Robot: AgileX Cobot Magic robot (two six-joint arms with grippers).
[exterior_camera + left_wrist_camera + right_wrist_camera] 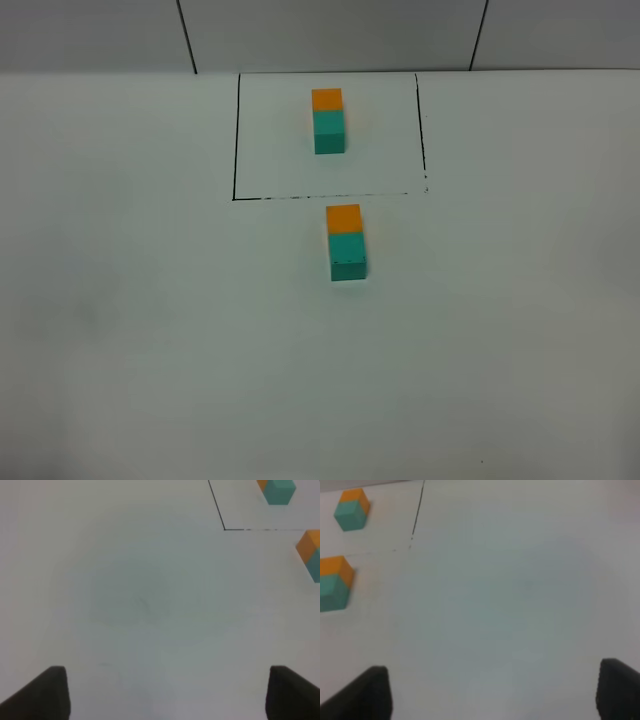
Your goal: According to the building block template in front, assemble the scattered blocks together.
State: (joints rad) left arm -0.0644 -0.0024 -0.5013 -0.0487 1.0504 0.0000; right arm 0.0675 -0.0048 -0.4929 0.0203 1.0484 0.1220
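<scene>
Tabletop [120, 330]: white, mostly bare. At 12 o'clock on it, a thin black drawn frame [236, 140] encloses the building block template [328, 121], orange cube at the far end, teal cube at the near end, joined.

Just outside the frame's near line, toward 6 o'clock from the template, sit the scattered blocks: orange block [343, 218] touching teal block [347, 256], same order as the template. Judged assembled or nearly so; the pair looks turned slightly off the template's line.

Left end effector [165, 692]: fingers spread wide over bare tabletop, holding nothing; blocks lie toward its 1–2 o'clock. Right end effector [492, 695]: fingers apart, empty; blocks toward its 10 o'clock.

Risks, largest first:
- Either arm sweeping across the centre could strike the pair and split or skew it.
- A corrective nudge might push the pair across the frame line into the template.
- Slight misalignment may remain if left untouched.
</scene>
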